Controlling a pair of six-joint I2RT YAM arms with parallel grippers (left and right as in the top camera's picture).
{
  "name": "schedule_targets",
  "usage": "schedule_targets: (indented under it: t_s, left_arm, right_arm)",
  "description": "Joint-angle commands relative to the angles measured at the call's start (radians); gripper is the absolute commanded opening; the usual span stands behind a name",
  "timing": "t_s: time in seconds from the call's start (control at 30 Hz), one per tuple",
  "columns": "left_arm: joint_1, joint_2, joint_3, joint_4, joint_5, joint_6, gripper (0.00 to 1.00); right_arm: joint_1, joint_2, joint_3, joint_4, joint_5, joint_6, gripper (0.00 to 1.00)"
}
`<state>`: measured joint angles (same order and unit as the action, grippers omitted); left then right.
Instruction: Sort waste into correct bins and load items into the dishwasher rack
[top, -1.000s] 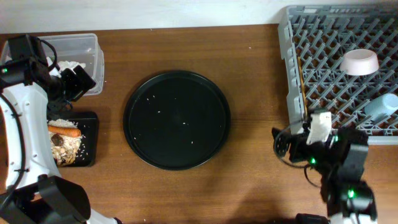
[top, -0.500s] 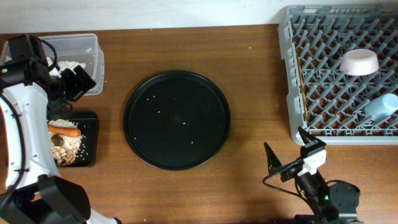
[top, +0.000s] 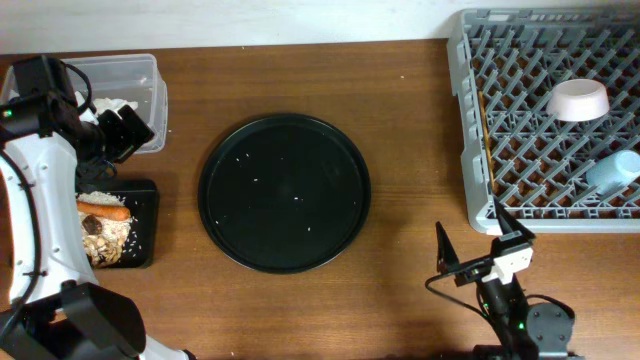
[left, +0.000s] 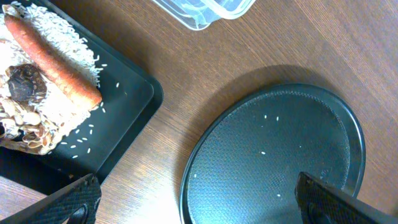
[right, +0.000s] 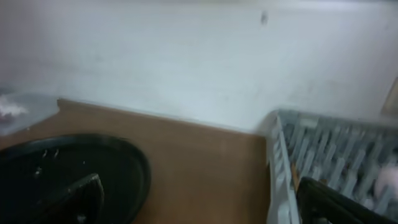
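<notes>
Left tool (top: 120, 133) and right tool (top: 468, 235) noted spread wide, nothing held. Carrot (top: 103, 210) and rice (top: 125, 232) laid in flat tray (top: 148, 193); tissue (top: 112, 104) in clear box (top: 152, 72); dish (top: 578, 100) and cup (top: 612, 172) seated in rack (top: 500, 60).

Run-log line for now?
left gripper open, empty | right gripper open, empty | dish, blue cup in rack | carrot, rice on flat tray | tissue in clear box

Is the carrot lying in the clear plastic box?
No, the carrot lies on rice scraps in the flat black tray.
</notes>
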<state>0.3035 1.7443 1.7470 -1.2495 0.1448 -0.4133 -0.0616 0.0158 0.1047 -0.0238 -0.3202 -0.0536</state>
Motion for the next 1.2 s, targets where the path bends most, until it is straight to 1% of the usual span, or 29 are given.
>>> schedule_targets:
  t_s: [0.0,0.03,0.2,0.27,0.4,0.6,1.17]
  left_arm:
    - [0.001,-0.026,0.003,-0.001,-0.004,-0.013,0.99]
    - [0.001,-0.026,0.003,-0.001,-0.004,-0.013,0.99]
    - [0.001,-0.026,0.003,-0.001,-0.004,-0.013,0.99]
    - [0.001,-0.026,0.003,-0.001,-0.004,-0.013,0.99]
    - [0.001,-0.026,0.003,-0.001,-0.004,-0.013,0.99]
    - [0.001,-0.026,0.003,-0.001,-0.004,-0.013,0.99]
    - [0.001,-0.026,0.003,-0.001,-0.004,-0.013,0.99]
  right_arm:
    - [0.009,-0.013,-0.087,0.115,0.018,0.009,0.98]
    - [0.009,-0.013,-0.101,0.134,0.018,0.01,0.98]
    - [0.009,-0.013,-0.099,0.123,0.068,0.009,0.98]
    - [0.009,-0.013,-0.099,0.093,0.096,0.009,0.98]
    - [0.009,-0.013,-0.099,-0.032,0.151,0.009,0.98]
    - [0.009,-0.013,-0.099,-0.049,0.254,0.006,0.98]
    - [0.01,-0.013,-0.099,-0.048,0.246,0.006,0.98]
